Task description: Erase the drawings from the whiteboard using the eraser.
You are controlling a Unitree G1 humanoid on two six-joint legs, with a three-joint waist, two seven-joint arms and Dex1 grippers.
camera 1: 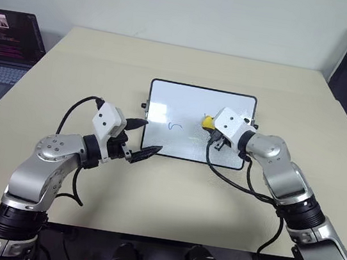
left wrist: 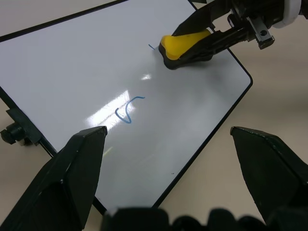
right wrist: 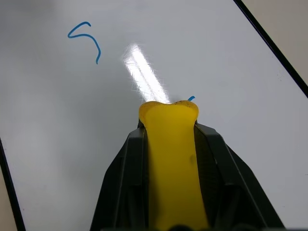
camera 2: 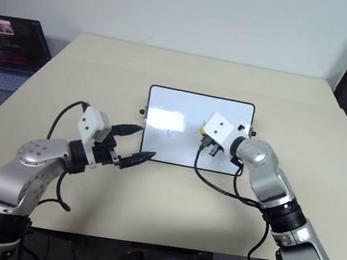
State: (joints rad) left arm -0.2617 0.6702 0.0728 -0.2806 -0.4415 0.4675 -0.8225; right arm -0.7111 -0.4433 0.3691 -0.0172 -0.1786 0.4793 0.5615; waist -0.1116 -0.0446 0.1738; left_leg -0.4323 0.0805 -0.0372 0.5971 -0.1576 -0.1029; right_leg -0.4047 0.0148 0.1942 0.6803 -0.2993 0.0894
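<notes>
Left gripper (camera 1: 138, 139) spread empty; right gripper (right wrist: 168, 144) clamps eraser (right wrist: 171, 159) (on whiteboard (camera 1: 190, 103)).

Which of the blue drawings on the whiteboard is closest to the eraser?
The small blue mark peeking out at the tip of the yellow eraser. The larger curly scribble lies well apart on the whiteboard.
</notes>
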